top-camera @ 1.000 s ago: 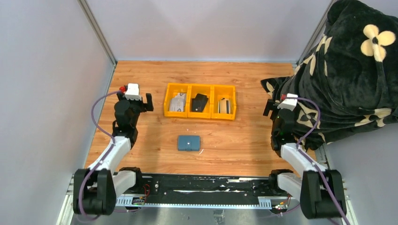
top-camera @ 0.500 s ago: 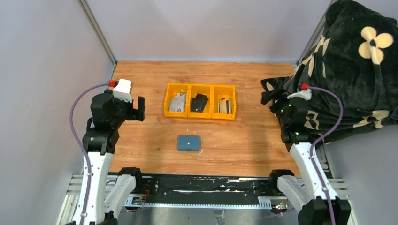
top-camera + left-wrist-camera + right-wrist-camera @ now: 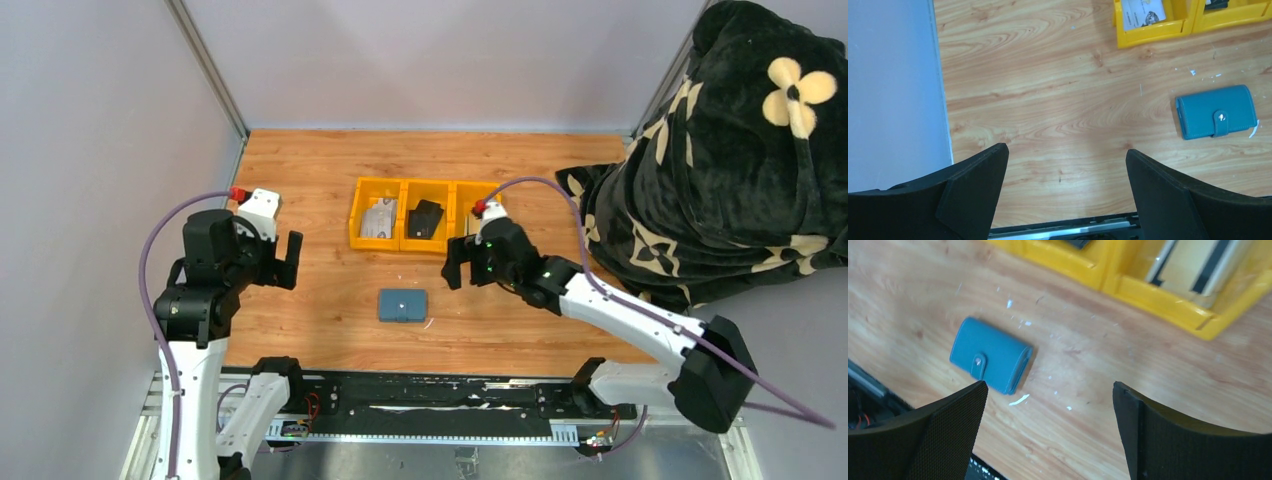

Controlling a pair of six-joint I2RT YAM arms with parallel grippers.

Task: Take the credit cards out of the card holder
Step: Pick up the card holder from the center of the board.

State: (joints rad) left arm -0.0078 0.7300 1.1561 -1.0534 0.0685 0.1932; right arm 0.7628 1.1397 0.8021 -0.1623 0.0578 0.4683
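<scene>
- The left arm (image 3: 195, 365) rises steeply from its base at the near left. Its white lower link is almost upright, and it bends forward at the black joints above.
- The left gripper (image 3: 281, 260) sits at the end of that wrist, turned toward the middle, jaws spread wide and holding nothing. In the left wrist view (image 3: 1065, 155) its two black fingers (image 3: 968, 192) stand well apart at the bottom corners.
- The right arm (image 3: 630, 315) stretches low from its base at the near right, reaching diagonally left toward the centre.
- The right gripper (image 3: 462, 270) points left and downward, jaws wide apart and empty. Its own camera (image 3: 1048, 387) shows both textured fingers far apart.
</scene>
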